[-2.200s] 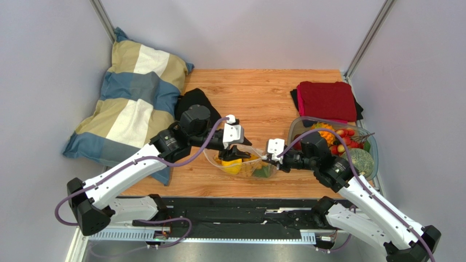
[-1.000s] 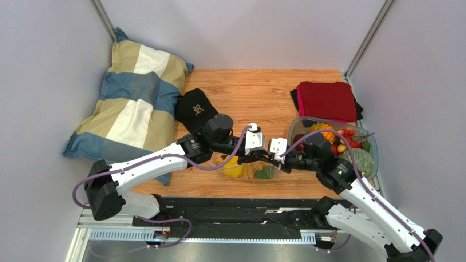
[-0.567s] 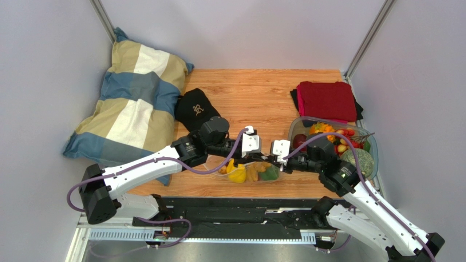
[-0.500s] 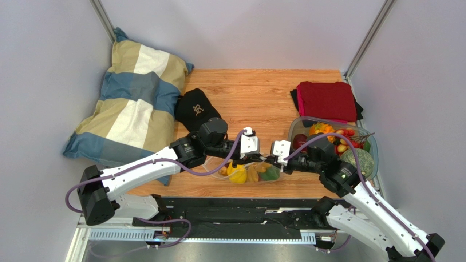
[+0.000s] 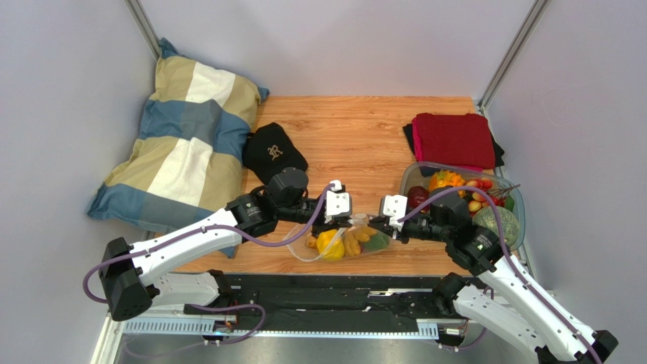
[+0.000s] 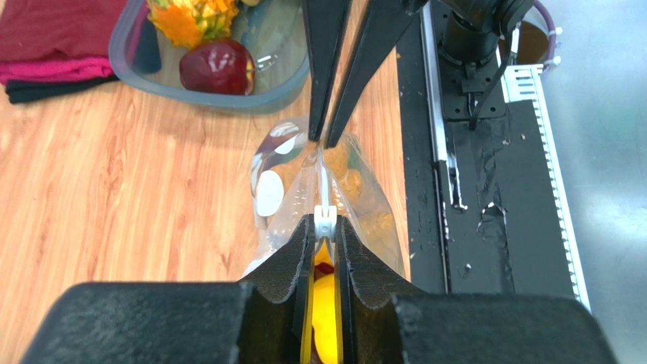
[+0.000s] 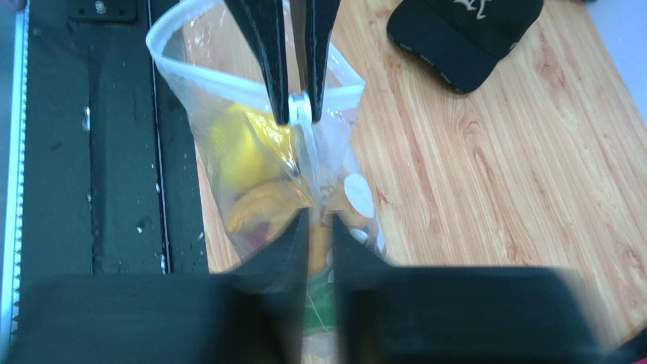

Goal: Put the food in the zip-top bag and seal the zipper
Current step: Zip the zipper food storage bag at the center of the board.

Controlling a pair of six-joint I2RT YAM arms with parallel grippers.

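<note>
Seen from above, the bag (image 5: 363, 244) of food (image 5: 329, 244) is lying bottom middle. Both wrist views are showing the left gripper (image 6: 325, 221) pinching the zipper (image 6: 323, 178). I cannot tell whether the right gripper (image 7: 319, 220) is gripping.

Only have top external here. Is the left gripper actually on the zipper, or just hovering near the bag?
Observer: On it. The left wrist view shows the left gripper shut on the zipper, with the white tab right at its fingertips.
Operator: Right side?
Observer: The right gripper has its jaws nearly together with the edge of the zip-top bag between them. Whether they pinch it, I can't tell.
Operator: Mouth sealed?
Observer: No. In the right wrist view the rim by the left gripper curls in an open loop, and yellow food shows through the plastic.
</note>
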